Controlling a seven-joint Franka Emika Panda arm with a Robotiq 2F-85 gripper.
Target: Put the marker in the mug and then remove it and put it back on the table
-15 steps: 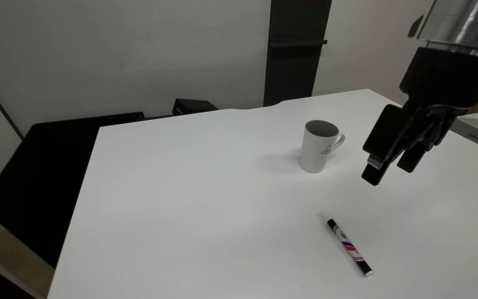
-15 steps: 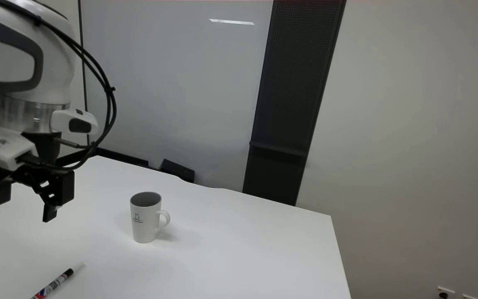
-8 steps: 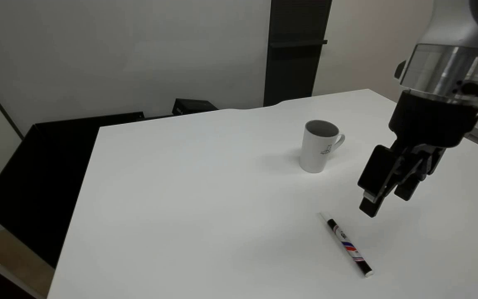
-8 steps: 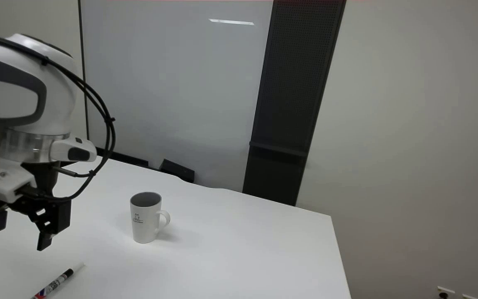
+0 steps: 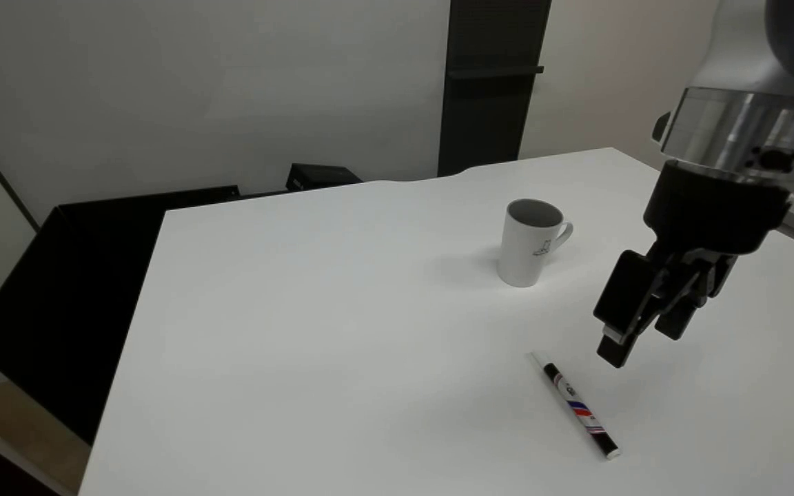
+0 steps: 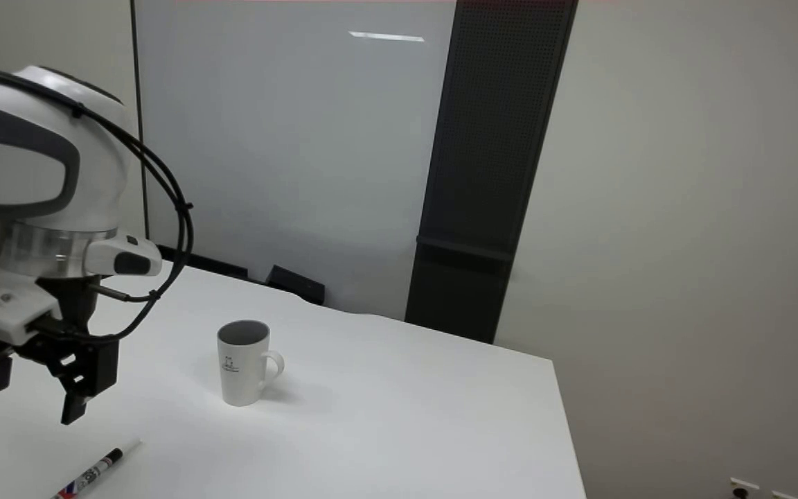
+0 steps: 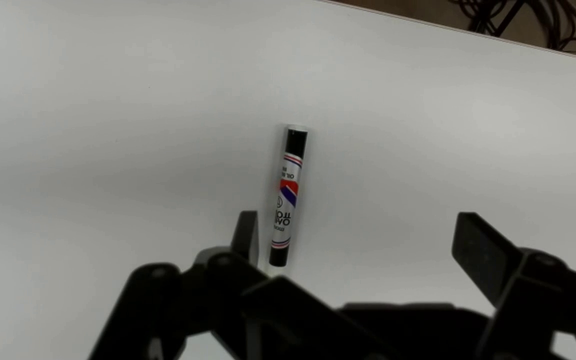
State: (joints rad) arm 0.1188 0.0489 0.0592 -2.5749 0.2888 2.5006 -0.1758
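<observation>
Marker point(image 7: 288, 197): lay flat on the counter point(image 5: 287, 310), below the pincer point(image 7: 357, 237), most of its length running out ahead of it in the wrist view; not gripped.
Marker task: judged to be lining up for the first grasp; insertion, removal and return outstanding.
Nearer finger point(image 7: 246, 234): stood just beside the marker, which was off the middle of the gap; a straight descent could set this fingertip on the barrel or clip it and roll it aside, the cause being poor centring.
Near black end point(image 7: 278, 257): lay closest to the fingers; a pinch there would probably let the marker swivel or droop on lifting, its weight ahead of the pincer.
Mug point(image 5: 524, 251): upright, off to one side of the pincer, well apart; a drooping marker could catch the rim and tip it.
Counter: fingertips could butt into it if lowered too far for so thin a barrel.
Pincer: wide, fingers well apart, nothing held; no contact with marker or counter seen.
Arm point(image 6: 100, 166): reached out over the counter, wrist above the pincer, fingers pointing down; slanted in an exterior view, perhaps partly from the camera's angle.
</observation>
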